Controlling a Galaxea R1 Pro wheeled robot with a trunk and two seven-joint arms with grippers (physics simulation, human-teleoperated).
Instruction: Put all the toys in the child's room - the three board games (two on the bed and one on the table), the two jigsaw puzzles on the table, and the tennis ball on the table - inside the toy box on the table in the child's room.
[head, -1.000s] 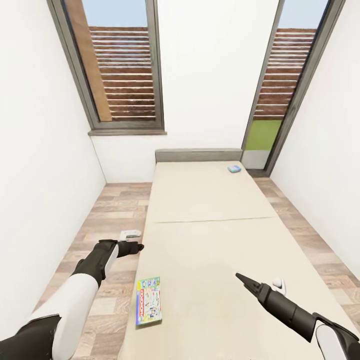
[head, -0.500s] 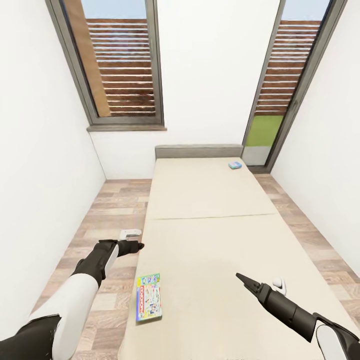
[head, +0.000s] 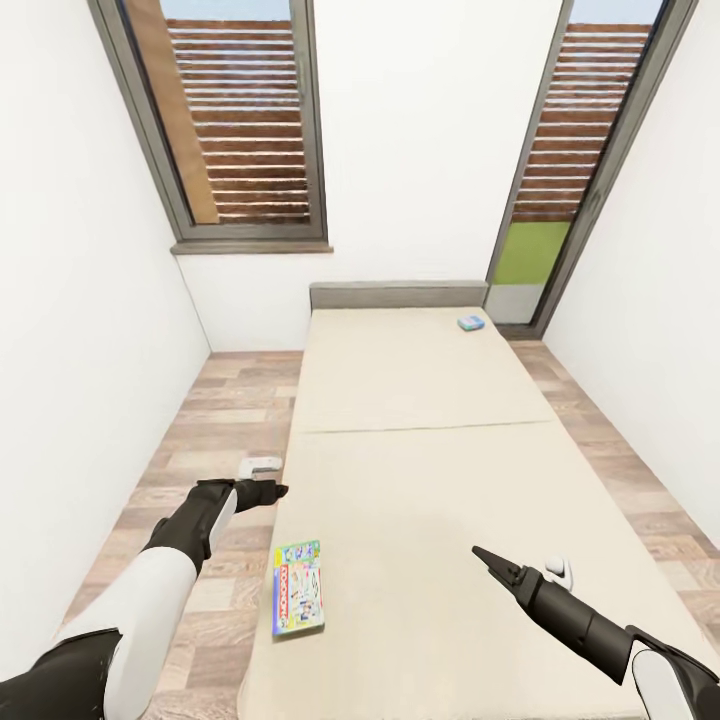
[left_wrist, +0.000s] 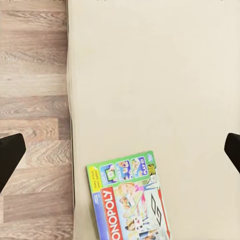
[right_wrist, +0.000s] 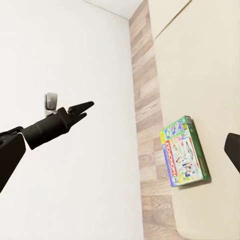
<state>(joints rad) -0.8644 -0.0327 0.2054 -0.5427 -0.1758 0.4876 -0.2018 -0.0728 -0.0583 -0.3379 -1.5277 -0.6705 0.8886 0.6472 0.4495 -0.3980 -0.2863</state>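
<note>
Jaws unchanged; camera has tilted down slightly.

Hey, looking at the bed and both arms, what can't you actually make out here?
- Small blue game: head view, too far to read.
- Monopoly box: left wrist view, lower part cut by frame edge.
- Right gripper: head view, fingers overlap, opening unclear.
- Left gripper: head view, same doubt.

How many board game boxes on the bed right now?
2. The flat green-blue Monopoly box lies near the cream bed's left edge, close to the robot. The small blue box sits at the far end, by the headboard.
</note>
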